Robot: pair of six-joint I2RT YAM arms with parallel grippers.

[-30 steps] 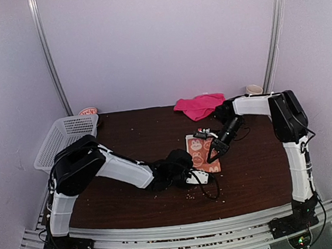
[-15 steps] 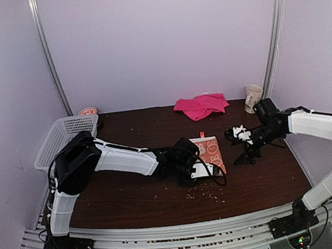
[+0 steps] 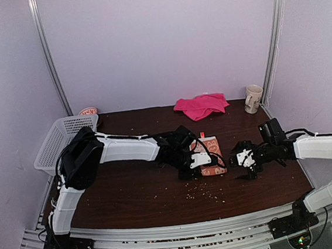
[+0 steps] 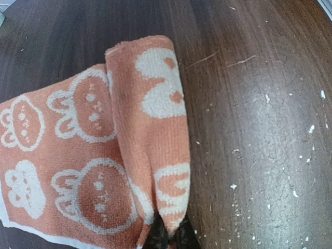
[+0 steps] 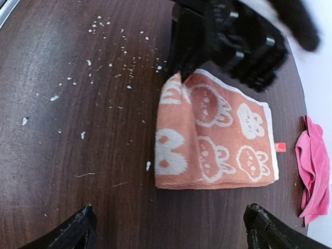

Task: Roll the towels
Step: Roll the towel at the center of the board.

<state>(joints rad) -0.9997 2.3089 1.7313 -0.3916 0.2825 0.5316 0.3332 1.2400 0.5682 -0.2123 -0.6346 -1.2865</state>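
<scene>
Standing at the near edge of the dark table (image 3: 131, 189), I see a white basket (image 3: 61, 140) off at ten o'clock, hanging partly over the side. The left arm reaches from there to the middle, where the left gripper (image 4: 171, 239) has its fingers pinched together on one corner of the orange towel (image 3: 211, 154). That towel lies flat near the centre of the table, bunny pattern up, and its six o'clock edge is turned over into a single fold. The held corner is at the left end of the fold. Pale crumbs are scattered on the wood just below it. The pink towel (image 3: 200, 105) lies in a crumpled heap at twelve o'clock by the back wall, well apart from the orange one. At three o'clock of the orange towel, near it but not touching, the right gripper (image 5: 171, 233) hangs low over the table with fingers spread wide, holding nothing. A cream mug (image 3: 253, 98) stands upright at two o'clock.
</scene>
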